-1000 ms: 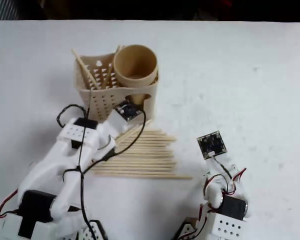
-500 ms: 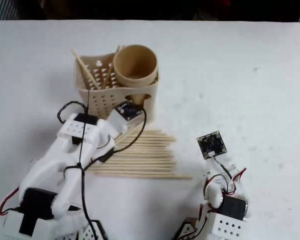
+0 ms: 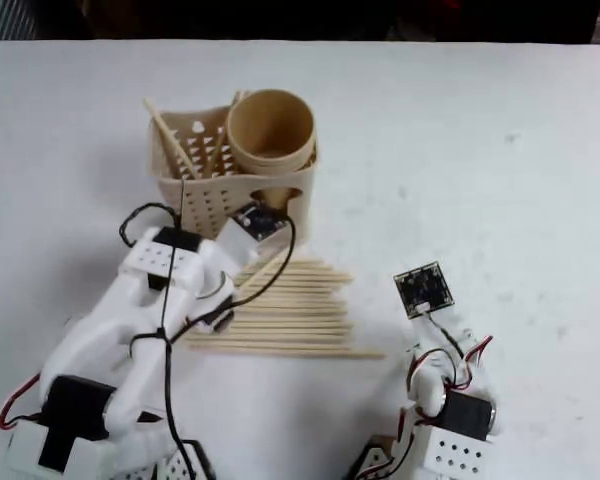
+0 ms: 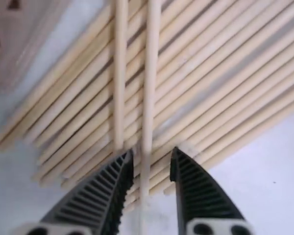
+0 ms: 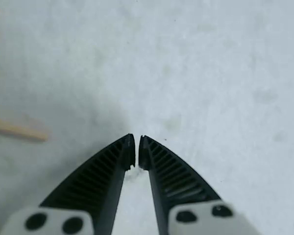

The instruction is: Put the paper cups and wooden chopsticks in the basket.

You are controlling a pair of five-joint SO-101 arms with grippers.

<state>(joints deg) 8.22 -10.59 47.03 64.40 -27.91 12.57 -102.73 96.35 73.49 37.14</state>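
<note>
Right pincer (image 5: 136,142) sits nearest the front edge, tips together, holding nothing, over bare desk (image 3: 510,150). Left pincer (image 4: 148,159) is low over the chopstick pile (image 3: 300,315), with a narrow gap straddling one stick, not clamped. Just behind the pile is the basket (image 3: 195,205), with a paper cup (image 3: 270,125) and a few sticks (image 3: 168,128) inside. Judged: cups done, most chopsticks left. Open desk to the right and beyond; basket wall crowds the left arm.
</note>
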